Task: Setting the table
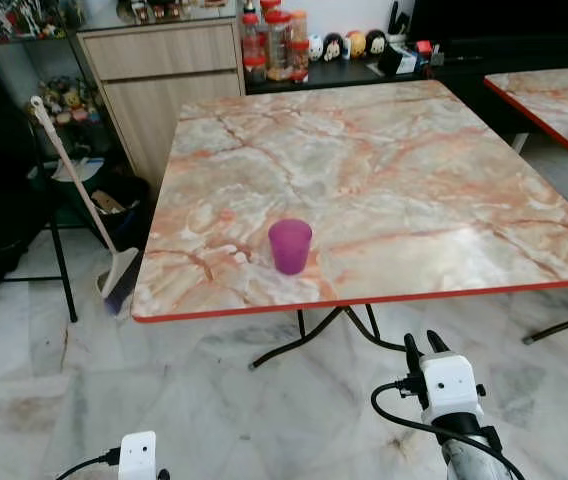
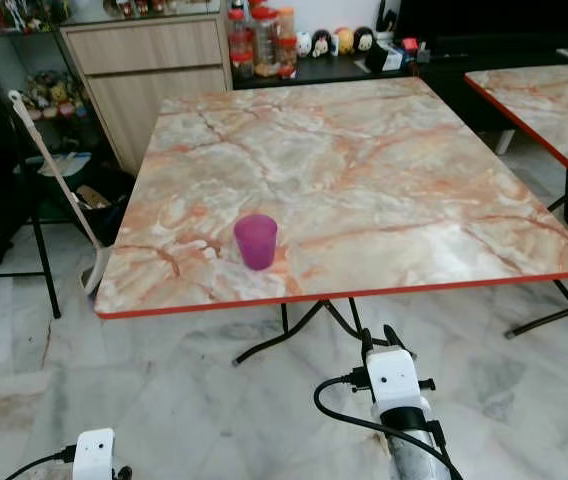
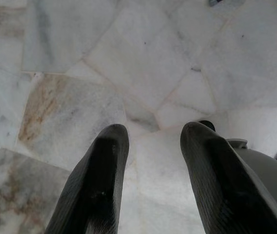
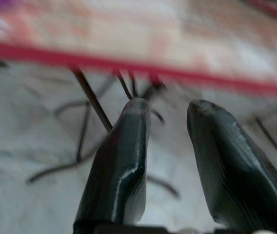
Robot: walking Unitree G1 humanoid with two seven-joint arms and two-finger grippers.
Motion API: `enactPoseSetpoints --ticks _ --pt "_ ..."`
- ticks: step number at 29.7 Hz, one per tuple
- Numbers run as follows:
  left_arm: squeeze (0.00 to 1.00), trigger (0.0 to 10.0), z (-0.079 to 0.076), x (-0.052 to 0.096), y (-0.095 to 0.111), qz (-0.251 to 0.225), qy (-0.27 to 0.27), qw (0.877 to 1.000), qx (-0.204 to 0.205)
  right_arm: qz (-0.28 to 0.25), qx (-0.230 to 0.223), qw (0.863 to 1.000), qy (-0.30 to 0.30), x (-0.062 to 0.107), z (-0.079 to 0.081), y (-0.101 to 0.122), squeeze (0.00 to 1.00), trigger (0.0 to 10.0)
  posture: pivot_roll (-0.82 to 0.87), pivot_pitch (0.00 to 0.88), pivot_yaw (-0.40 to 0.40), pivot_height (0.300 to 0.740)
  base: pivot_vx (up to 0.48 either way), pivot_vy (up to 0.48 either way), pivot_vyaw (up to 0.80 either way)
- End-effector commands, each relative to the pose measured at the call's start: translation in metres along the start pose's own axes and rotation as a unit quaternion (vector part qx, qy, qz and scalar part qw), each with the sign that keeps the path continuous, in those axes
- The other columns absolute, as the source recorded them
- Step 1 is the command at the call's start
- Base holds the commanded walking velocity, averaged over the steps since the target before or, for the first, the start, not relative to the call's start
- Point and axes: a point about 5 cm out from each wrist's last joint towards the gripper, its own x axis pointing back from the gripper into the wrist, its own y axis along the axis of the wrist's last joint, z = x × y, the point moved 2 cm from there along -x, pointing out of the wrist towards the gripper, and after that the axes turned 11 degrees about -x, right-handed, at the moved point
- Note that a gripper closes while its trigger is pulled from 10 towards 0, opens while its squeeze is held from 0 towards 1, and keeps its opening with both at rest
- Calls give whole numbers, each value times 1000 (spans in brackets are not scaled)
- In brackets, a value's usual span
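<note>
A purple cup (image 1: 290, 245) stands upright on the marble-patterned table (image 1: 414, 170), close to the near red edge and somewhat toward the left side, with bare tabletop all around it. About level with that edge the right gripper (image 1: 423, 346) is raised in front of the table, its tips pointing forward toward the rim but apart from it; in the right wrist view its fingers (image 4: 121, 165) stand a little apart with nothing between them, and the table's dark folding legs (image 4: 92, 100) and red edge cross the view just ahead (blurred). The left gripper (image 3: 153, 146) hangs low over the pale marble floor (image 3: 153, 58), its two fingers spread and empty.

Around the table: a broom (image 1: 89, 205) leans at the left by a dark chair frame (image 1: 59, 265), a wooden cabinet (image 1: 164, 75) stands behind it, and a low dark shelf beyond the far edge carries red-lidded jars (image 1: 274, 42) and a row of small round figures (image 1: 349, 44). A second table (image 1: 559, 100) of the same pattern stands to the right, apart from the first.
</note>
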Motion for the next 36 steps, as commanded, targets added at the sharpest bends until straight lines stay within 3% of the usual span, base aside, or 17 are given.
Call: enactPoseSetpoints --ticks 1,3,4,7,10,15,21,28,33,36 --pt "0 10000 2 1 -3 2 5 1000 -6 64 -34 996 -50 7 -16 -28 0 10000 3 61 62 740 0 0 0" --pt "0 10000 3 1 -3 1 6 1000 -6 76 -44 995 -57 7 -17 -34 0 10000 3 60 64 740 0 0 0" --pt "0 10000 3 1 -3 0 6 1000 -6 122 -55 988 -73 8 -21 -52 0 10000 11 58 68 740 0 0 0" --pt "0 10000 4 1 -2 -1 7 1000 -6 184 -77 975 -99 14 -26 -76 0 10000 18 52 72 740 0 0 0" --pt "0 10000 5 0 -2 -1 7 1000 -7 247 -95 960 -89 22 -19 -95 0 10000 25 43 83 740 0 0 0" --pt "0 10000 9 -1 6 -13 11 1000 -16 287 -102 951 -54 25 -2 -106 0 10000 22 33 92 740 0 0 0" --pt "0 10000 19 -4 31 -65 34 997 20 326 -79 941 -35 29 7 -115 0 10000 47 28 87 740 0 0 0" --pt "0 10000 35 3 46 -146 71 984 69 325 -70 943 -5 15 17 -107 0 10000 68 31 76 740 0 0 0" --pt "0 10000 56 22 70 -246 134 952 124 324 -54 944 -24 10 14 -105 0 10000 91 24 59 740 0 0 0" --pt "0 10000 76 44 105 -328 180 915 149 333 -56 941 -31 11 12 -106 0 10000 111 23 44 740 0 0 0"
